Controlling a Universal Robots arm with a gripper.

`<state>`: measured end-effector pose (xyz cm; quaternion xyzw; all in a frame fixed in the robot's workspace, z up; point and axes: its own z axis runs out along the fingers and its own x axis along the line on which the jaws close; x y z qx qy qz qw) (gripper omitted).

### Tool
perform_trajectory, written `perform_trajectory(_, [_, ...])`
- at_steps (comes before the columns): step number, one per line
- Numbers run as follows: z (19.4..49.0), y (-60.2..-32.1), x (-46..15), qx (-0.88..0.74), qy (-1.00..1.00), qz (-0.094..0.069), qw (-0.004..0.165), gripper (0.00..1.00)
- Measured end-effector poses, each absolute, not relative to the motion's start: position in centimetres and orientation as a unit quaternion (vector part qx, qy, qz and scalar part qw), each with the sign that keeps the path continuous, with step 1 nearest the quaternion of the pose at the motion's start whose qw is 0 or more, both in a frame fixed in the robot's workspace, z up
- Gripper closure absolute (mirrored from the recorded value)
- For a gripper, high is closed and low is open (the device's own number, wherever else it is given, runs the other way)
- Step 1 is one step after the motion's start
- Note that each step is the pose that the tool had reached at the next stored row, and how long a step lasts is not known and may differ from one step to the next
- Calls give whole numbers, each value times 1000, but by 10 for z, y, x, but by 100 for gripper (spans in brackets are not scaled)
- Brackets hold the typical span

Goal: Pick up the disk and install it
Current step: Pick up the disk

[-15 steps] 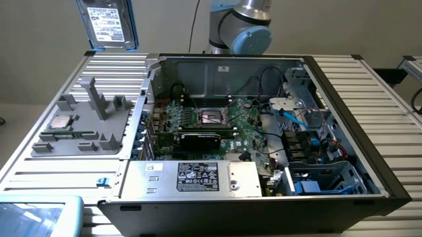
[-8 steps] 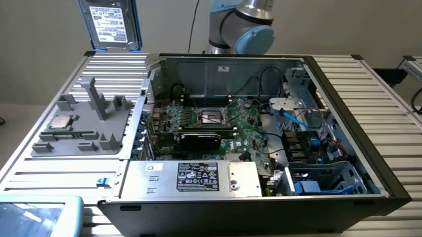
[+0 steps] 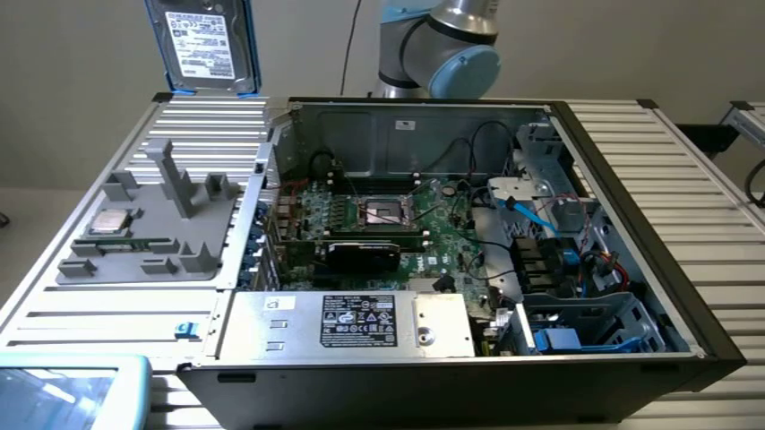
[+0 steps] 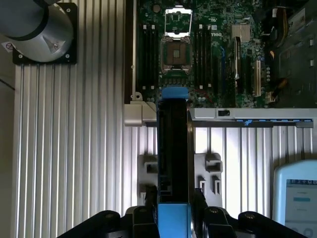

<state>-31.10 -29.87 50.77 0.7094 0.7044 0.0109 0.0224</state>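
Jaws of the gripper (image 4: 173,217) clamp the disk (image 4: 173,148) between them, edge-on. It hangs upright over the ribbed table (image 3: 120,322) beside the computer case (image 3: 418,125).

It was a robotics lab bench: an open computer case (image 3: 407,134) sat on a ribbed aluminium table (image 3: 669,179), robot arm (image 3: 442,45) at twelve o'clock, grey fixture tray (image 3: 197,235) at nine o'clock.
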Motion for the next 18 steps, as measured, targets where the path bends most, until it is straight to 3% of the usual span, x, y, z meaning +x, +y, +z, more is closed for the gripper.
perform_trajectory(18, [509, -315, -254, 709, 704, 11, 22, 63])
